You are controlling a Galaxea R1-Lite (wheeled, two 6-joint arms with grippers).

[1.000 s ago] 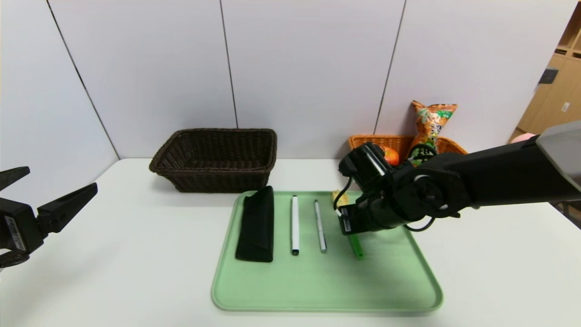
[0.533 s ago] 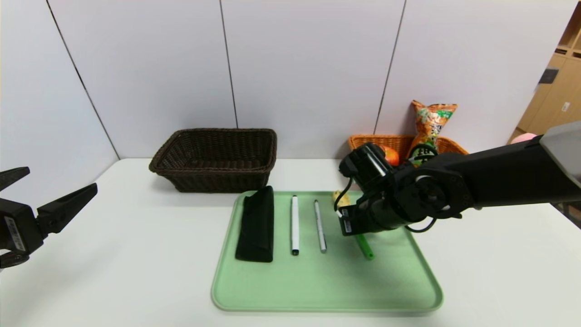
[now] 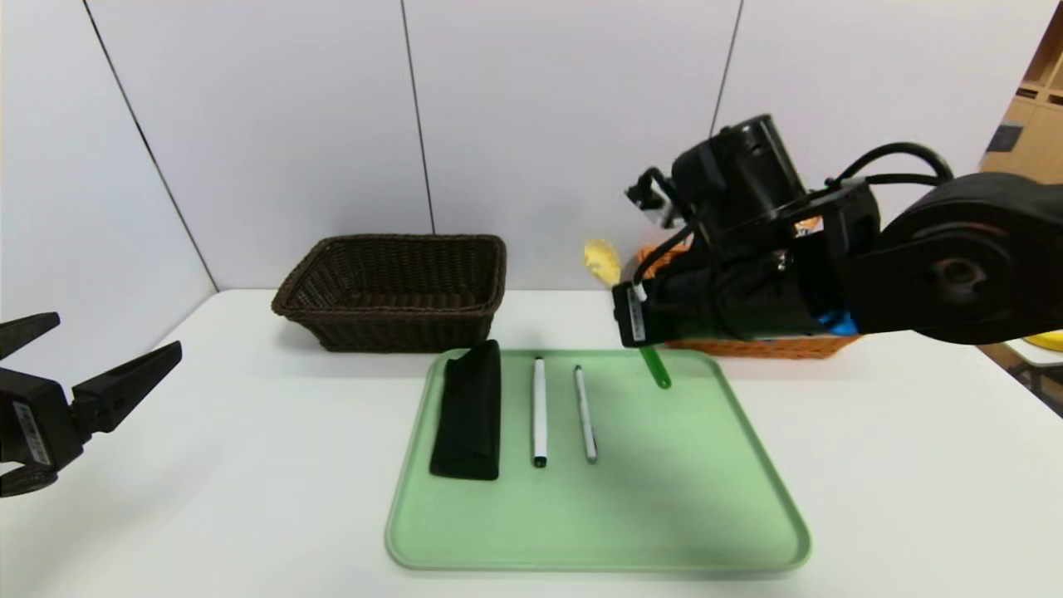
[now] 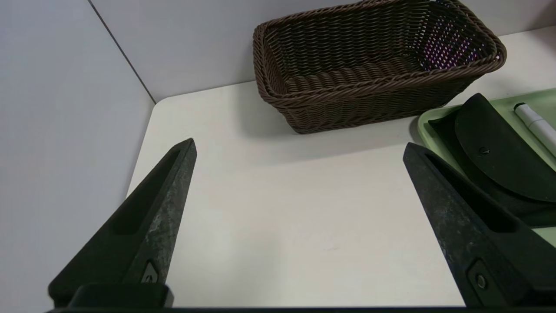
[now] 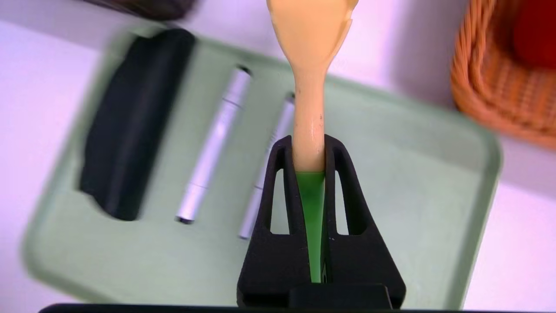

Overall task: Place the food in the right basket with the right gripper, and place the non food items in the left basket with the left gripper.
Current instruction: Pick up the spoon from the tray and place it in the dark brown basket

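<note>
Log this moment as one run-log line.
right gripper: shut on spoon-shaped item, raised above green tray | left gripper: open, idle at table's left | orange basket: beside tray

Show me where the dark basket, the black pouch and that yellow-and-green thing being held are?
dark basket (image 3: 390, 328): head view, front wall.
black pouch (image 3: 467, 411): head view, its middle.
yellow-and-green thing (image 5: 309, 126): right wrist view, yellow stem.

We see a yellow-headed, green-handled utensil (image 5: 309, 100) held above the green tray (image 3: 706, 531), where a black pouch (image 3: 469, 411), a white pen (image 3: 539, 411) and a grey pen (image 3: 585, 413) lie side by side; the dark basket (image 3: 394, 286) stands left, the orange basket (image 3: 764, 344) right.
</note>
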